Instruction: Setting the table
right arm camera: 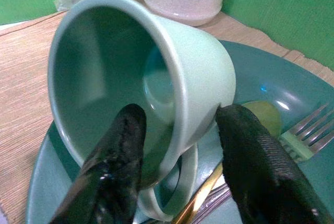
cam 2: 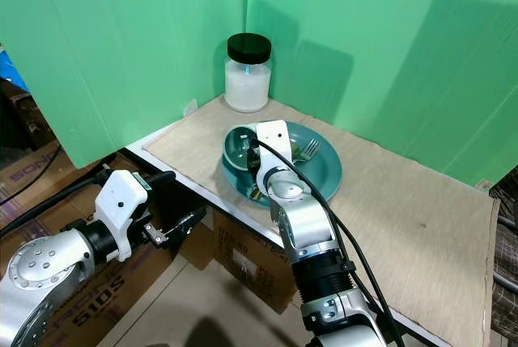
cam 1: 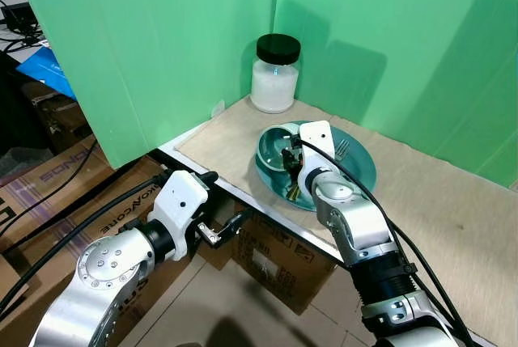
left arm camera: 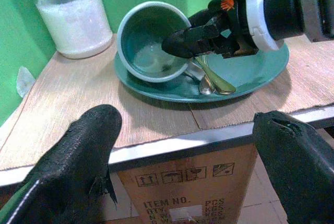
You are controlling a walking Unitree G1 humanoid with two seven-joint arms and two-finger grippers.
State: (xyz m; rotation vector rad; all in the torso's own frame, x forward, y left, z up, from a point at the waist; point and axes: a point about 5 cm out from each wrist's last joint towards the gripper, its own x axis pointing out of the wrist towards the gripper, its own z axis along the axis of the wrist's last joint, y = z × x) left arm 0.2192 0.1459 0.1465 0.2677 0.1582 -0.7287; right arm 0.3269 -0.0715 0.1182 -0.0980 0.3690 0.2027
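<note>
A pale green cup (right arm camera: 156,67) lies on its side on a teal plate (cam 1: 356,171) near the table's front corner. Beside it on the plate rest a fork (right arm camera: 308,130) and a spoon (left arm camera: 216,80). My right gripper (right arm camera: 182,114) reaches down onto the plate and is open around the cup's rim, one finger inside the cup and the other against its outer wall. My left gripper (left arm camera: 190,130) is open with nothing between its fingers. It is held in front of the table edge, facing the plate.
A glass jar (cam 1: 275,74) of white grains with a black lid stands in the back corner by the green screens. A woven mat (cam 1: 453,217) covers the table. Cardboard boxes (cam 1: 279,262) sit under the table edge, and cables (cam 1: 48,193) run on the left.
</note>
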